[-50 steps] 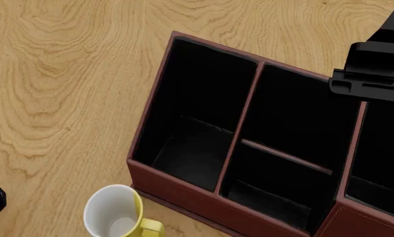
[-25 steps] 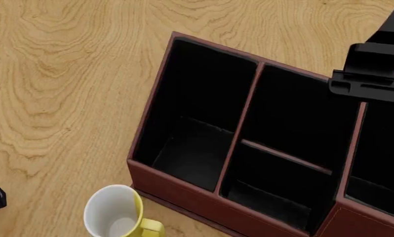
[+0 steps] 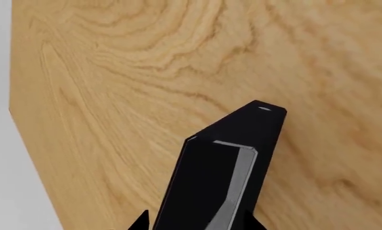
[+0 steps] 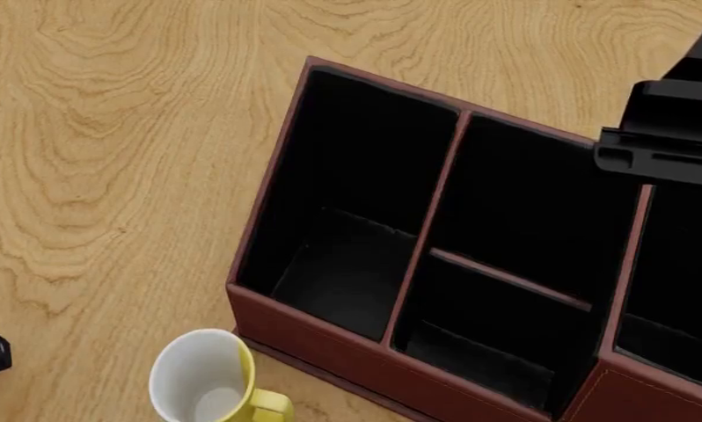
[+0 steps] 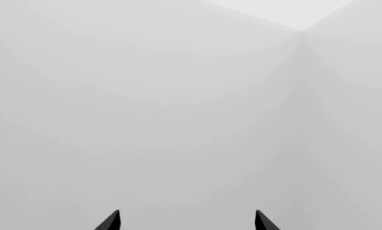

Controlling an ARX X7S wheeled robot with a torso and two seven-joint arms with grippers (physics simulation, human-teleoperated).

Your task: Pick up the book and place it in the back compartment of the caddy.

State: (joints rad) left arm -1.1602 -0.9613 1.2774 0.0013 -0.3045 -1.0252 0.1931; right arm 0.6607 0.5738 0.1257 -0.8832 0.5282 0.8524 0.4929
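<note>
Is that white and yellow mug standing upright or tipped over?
Upright: the head view looks straight down into the white and yellow mug's open mouth.

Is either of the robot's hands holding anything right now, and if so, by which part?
Yes. The right gripper has its jaws apart with nothing between. The left gripper is shut on the black book, over bare table.

Empty red-brown caddy [image 4: 327, 338], black-lined compartments.

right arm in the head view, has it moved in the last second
Yes, slightly: the right arm has drifted toward the view's right edge against the caddy, which has stayed put.
</note>
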